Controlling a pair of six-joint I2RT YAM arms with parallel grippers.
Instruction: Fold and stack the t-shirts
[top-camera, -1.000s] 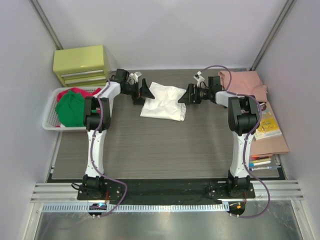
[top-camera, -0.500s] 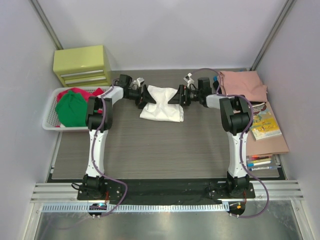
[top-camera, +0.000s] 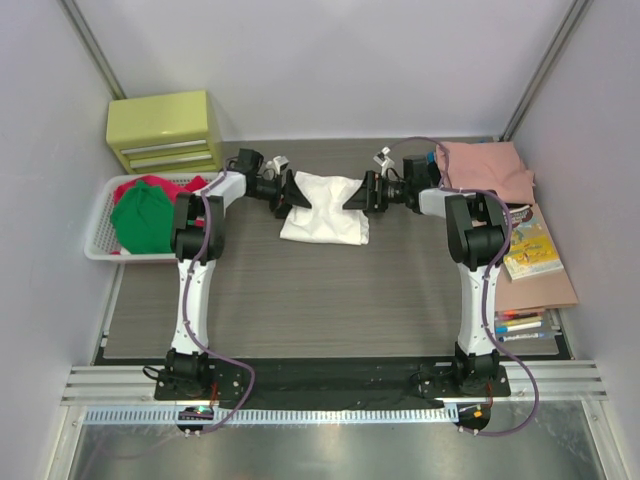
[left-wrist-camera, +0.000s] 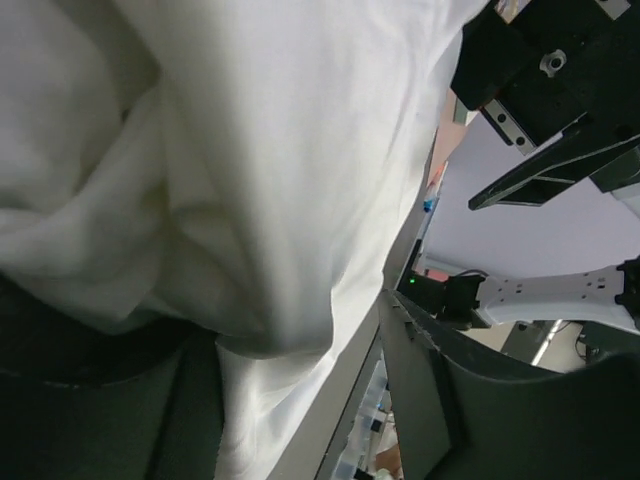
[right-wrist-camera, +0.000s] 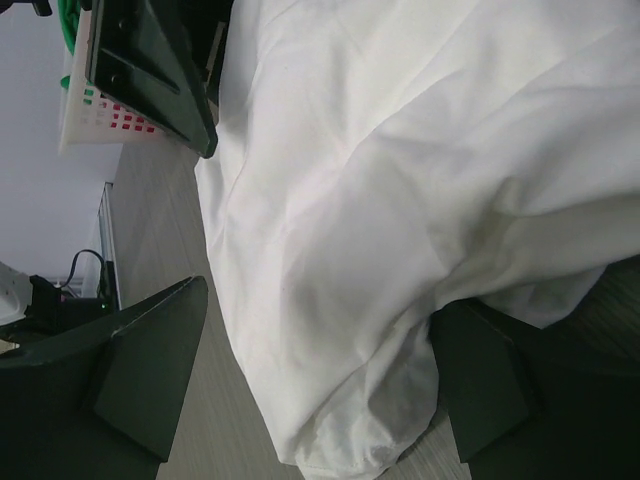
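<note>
A crumpled white t-shirt (top-camera: 322, 206) lies at the back middle of the table. My left gripper (top-camera: 286, 192) lies low at its left edge and my right gripper (top-camera: 357, 192) at its right edge, facing each other. In the left wrist view the white cloth (left-wrist-camera: 250, 150) bunches against one finger (left-wrist-camera: 90, 400), bare table shows before the other, and the left gripper (left-wrist-camera: 290, 390) is open. The right gripper (right-wrist-camera: 320, 370) stands wide open around a fold of the shirt (right-wrist-camera: 400, 180). Green (top-camera: 142, 218) and red (top-camera: 150, 184) t-shirts fill the basket. A salmon-pink t-shirt (top-camera: 486, 170) lies back right.
A white slotted basket (top-camera: 100, 240) stands at the left edge, with a yellow drawer box (top-camera: 163, 130) behind it. On a brown board at the right lie a yellowish book (top-camera: 530, 250) and several pens (top-camera: 520, 325). Grey walls close in on three sides.
Both grippers have moved inward and now reach the white t-shirt's two sides. The left jaws have narrowed somewhat; the right jaws stay wide.
</note>
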